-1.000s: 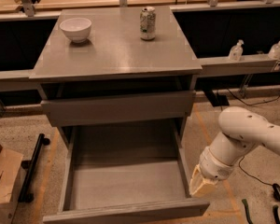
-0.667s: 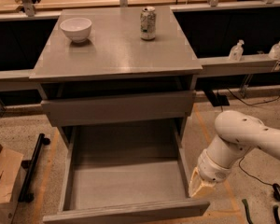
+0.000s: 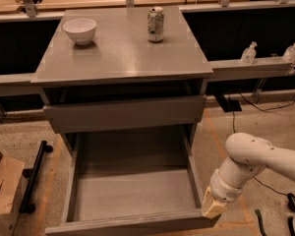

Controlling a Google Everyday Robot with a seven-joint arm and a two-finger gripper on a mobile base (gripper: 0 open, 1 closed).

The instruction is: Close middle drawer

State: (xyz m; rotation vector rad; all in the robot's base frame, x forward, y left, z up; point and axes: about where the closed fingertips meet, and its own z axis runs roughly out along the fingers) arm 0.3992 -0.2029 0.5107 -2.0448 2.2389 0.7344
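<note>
Middle drawer [image 3: 128, 224] pulled far out, 6 o'clock; gripper [image 3: 214, 208] 5 o'clock at its front-right corner, grip cannot tell; bowl [image 3: 79, 30] 11 o'clock, can [image 3: 156, 24] 12 o'clock on cabinet [image 3: 123, 58]

The hand [image 3: 212, 208] is at the middle drawer [image 3: 132, 223], perhaps touching its front right corner.

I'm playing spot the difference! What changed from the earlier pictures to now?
The arm swung slightly toward the drawer and down, lowering the gripper beside its front right corner. The drawer stayed pulled out; the bowl and can did not move.
</note>
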